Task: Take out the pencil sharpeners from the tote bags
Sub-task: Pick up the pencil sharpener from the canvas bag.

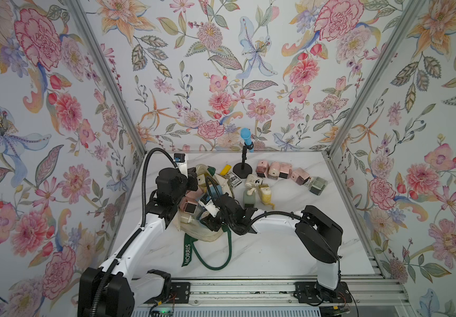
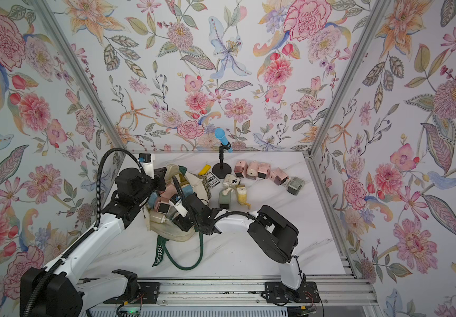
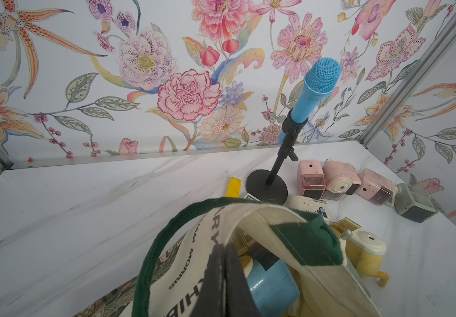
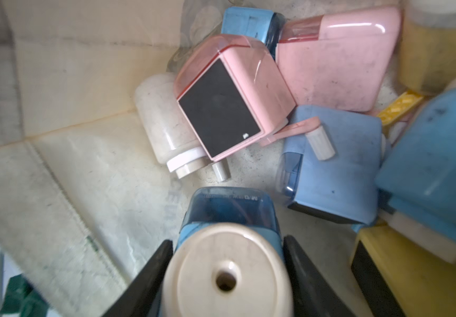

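Bimanual unloading of a tote bag [image 1: 196, 233], mid-extraction. The left end effector [image 3: 222, 263] is fully closed, pinching the cream canvas rim beside a dark green handle and holding the mouth up and open. The right end effector [image 4: 227, 240] is reached down inside the bag. Its jaws are about half open and bear on the two opposite sides of a blue pencil sharpener [image 4: 227, 263].

The sharpener's long axis lies along the line of approach. Its cream pencil-hole face is turned toward the wrist and its translucent drawer end points deeper into the bag, so the jaws span its short width.

Just beyond it lie a pink sharpener [image 4: 221, 104], a cream sharpener [image 4: 163, 123] and a light-blue sharpener [image 4: 334, 164], apart from the held one.

In a top view, the sharpeners already removed [image 1: 276, 170] lie on the marble surface [image 1: 262, 247], to the right of the bag and toward the back wall. The right arm is the nearer to them. Judged next move: withdrawal straight back along the sharpener's long axis, through the mouth, without catching the canvas.
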You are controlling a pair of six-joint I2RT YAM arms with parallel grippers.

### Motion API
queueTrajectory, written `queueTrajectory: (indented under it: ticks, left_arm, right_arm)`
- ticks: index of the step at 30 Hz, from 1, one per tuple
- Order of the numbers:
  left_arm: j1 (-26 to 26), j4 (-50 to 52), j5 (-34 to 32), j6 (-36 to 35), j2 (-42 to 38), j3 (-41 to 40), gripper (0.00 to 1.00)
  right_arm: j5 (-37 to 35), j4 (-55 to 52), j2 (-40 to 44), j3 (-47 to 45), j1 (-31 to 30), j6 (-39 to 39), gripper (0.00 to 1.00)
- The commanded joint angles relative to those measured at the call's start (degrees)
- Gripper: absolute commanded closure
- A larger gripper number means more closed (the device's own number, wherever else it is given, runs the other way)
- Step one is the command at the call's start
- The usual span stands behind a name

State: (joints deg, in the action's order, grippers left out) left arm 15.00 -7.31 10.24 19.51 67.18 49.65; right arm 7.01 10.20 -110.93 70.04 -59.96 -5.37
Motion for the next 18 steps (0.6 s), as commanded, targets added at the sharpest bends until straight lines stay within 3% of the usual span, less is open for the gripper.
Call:
queueTrajectory:
  ticks: [1, 18]
  left_arm:
    - [-0.06, -0.07, 0.61, 0.24, -0.12, 1.55, 1.00]
    - [-0.06, 0.02, 0.49, 0.16, -0.20, 1.58, 1.00]
  right_arm:
    - [2.73, -1.40, 4.17, -2.71, -1.45, -1.06, 0.51]
    - [12.88, 9.57, 26.02, -18.10, -2.82, -1.33, 0.53]
